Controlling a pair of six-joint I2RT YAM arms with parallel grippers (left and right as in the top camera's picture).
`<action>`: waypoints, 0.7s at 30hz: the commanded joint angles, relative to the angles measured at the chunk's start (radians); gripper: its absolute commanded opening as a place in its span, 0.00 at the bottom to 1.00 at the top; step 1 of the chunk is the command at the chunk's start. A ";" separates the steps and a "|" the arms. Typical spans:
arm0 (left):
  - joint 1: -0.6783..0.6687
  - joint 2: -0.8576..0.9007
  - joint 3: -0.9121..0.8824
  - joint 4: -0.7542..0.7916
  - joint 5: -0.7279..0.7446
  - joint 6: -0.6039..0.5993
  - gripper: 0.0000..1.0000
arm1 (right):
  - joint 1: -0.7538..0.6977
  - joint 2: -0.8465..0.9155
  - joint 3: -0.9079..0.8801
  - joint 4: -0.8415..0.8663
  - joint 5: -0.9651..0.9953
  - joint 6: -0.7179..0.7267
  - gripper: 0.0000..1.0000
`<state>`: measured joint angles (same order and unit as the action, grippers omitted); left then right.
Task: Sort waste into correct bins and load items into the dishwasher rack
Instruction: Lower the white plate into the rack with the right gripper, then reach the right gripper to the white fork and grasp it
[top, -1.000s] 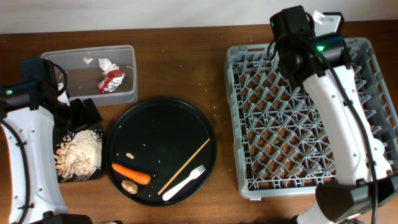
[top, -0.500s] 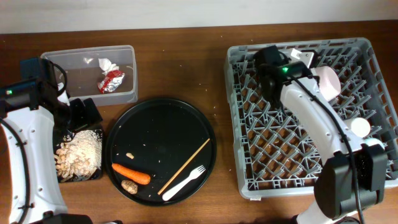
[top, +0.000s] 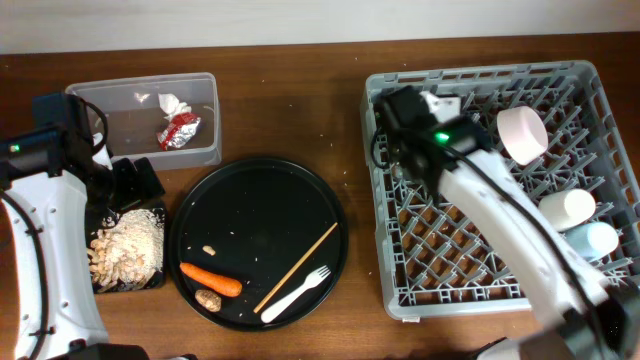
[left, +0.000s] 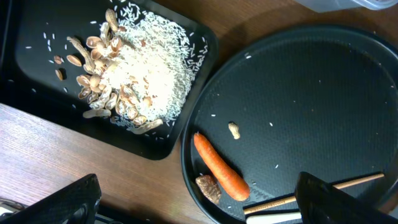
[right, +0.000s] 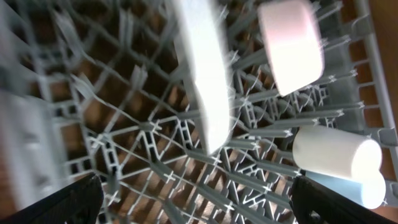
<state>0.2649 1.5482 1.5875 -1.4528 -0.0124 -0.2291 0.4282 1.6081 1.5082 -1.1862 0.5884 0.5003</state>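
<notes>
My right gripper (right: 199, 202) is open with nothing between its fingers, and it hangs over the back left of the grey dishwasher rack (top: 450, 298). Just ahead of it, blurred, a white plate (right: 205, 81) stands on edge in the pegs. The pinkish bowl (top: 523, 134), white cup (top: 567, 207) and blue cup (top: 590, 240) lie in the rack's right side. My left gripper (left: 199, 202) is open above the round tray's near-left edge, over the carrot (left: 221, 168) and brown lump (left: 207, 186). The white fork (top: 295, 293) lies on that tray.
The round black tray (top: 260, 210) also holds a wooden stick (top: 297, 267). The clear tub (top: 130, 135) at the back left holds the wrapper (top: 180, 131) and tissue (top: 172, 103). Food scraps (top: 128, 250) fill the black rectangular tray (left: 37, 37).
My right arm has swung left along the back of the rack, uncovering the bowl and both cups, and its jaws now stand open. The left arm has not moved.
</notes>
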 joint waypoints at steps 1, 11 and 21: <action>-0.008 -0.003 -0.004 0.000 0.058 -0.010 0.99 | -0.050 -0.175 0.031 -0.048 -0.212 0.009 0.98; -0.365 -0.003 -0.225 0.066 0.003 -0.016 0.99 | -0.022 -0.212 0.029 -0.163 -0.869 -0.143 0.98; -0.057 -0.003 -0.242 0.069 -0.018 -0.040 0.99 | 0.512 0.183 0.028 0.035 -0.854 0.701 0.98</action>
<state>0.1658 1.5486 1.3525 -1.3876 -0.0311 -0.2554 0.8379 1.7142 1.5318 -1.1843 -0.2558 0.9012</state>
